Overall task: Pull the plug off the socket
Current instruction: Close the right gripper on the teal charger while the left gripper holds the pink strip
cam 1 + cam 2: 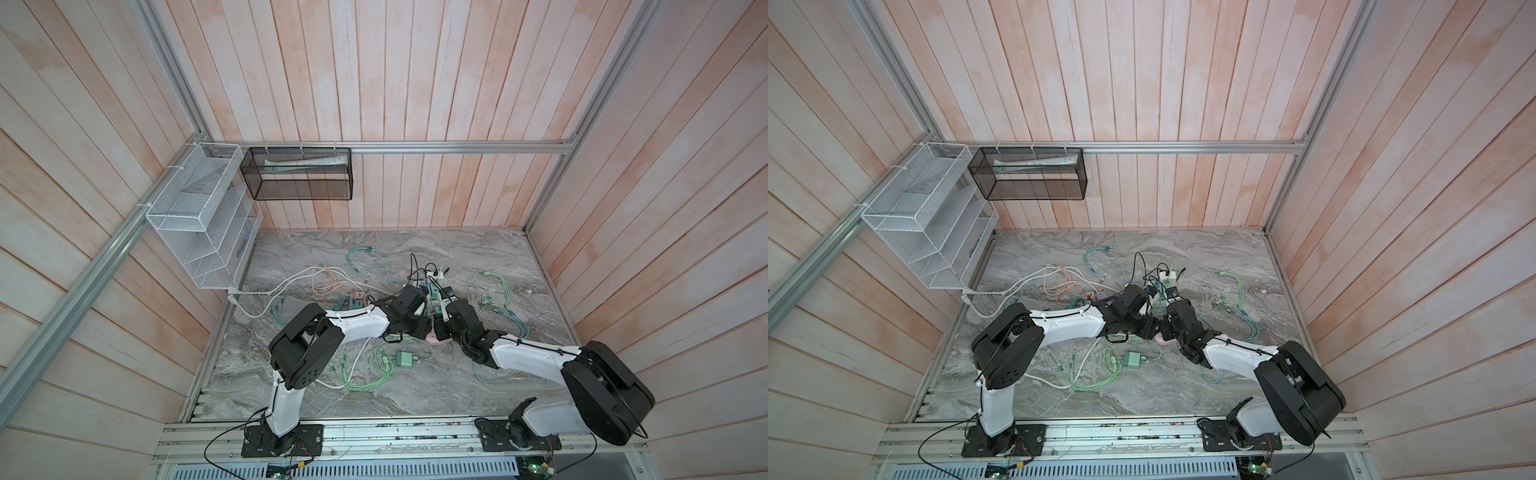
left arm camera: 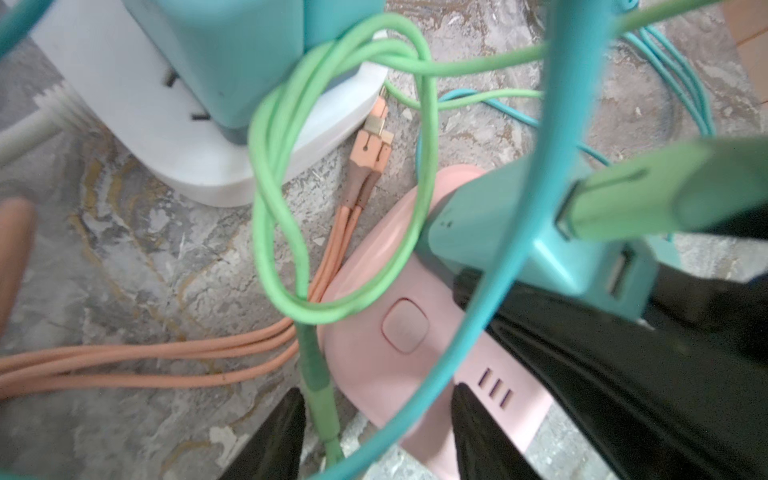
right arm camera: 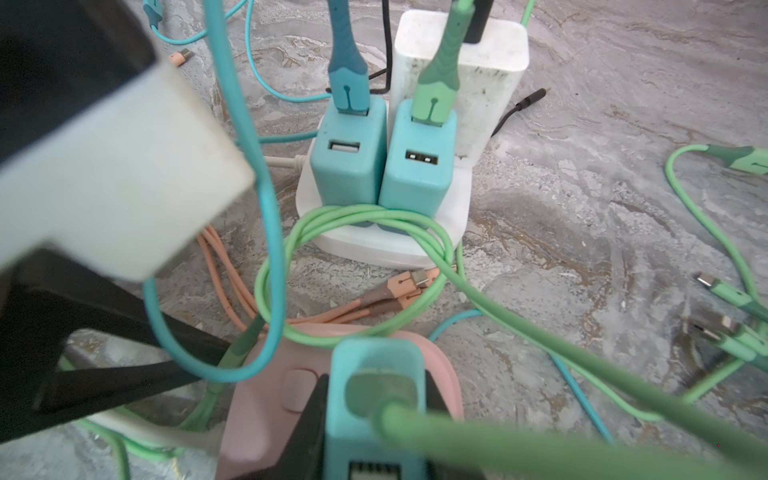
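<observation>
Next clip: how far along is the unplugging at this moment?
Done: the right gripper is closed on the teal charger, which is plugged into the pink power strip. In hand: the left gripper straddles that strip's end, one finger lying on it; whether it clamps is unclear. Left: the charger still sits in the strip, so the pull itself remains.

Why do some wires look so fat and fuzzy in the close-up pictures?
Right wrist view: the green cable sits near the lens, so it blurs, while the white power strip behind is sharp; left wrist view: the teal cable crossing close is fuzzy; both top views: no such blur, but the wall planks fan outward.
</observation>
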Robot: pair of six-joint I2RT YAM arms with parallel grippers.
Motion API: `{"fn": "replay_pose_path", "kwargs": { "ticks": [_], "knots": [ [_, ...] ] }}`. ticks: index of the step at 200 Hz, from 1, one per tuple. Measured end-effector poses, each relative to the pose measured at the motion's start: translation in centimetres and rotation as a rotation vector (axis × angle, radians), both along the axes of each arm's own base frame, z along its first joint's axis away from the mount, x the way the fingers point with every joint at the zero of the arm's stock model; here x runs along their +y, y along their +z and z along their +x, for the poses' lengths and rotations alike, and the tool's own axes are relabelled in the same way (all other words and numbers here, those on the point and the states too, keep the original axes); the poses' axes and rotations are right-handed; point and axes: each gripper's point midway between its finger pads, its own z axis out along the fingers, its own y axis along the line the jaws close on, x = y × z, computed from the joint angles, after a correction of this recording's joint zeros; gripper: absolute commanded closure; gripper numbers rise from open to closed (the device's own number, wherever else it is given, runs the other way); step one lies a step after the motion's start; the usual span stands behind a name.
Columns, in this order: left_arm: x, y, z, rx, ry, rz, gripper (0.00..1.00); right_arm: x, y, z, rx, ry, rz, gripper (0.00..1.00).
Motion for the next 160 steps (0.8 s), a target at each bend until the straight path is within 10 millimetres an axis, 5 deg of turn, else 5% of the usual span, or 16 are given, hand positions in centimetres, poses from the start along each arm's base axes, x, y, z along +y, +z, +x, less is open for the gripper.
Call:
{"fn": "replay_pose_path", "kwargs": {
  "ticks": [160],
  "knots": [
    [-0.7, -0.2, -0.3, 0.047, -0.031, -0.028, 0.44, 0.2, 0.0, -1.1, 0.016, -0.021, -0.097, 1.0]
  ]
}}
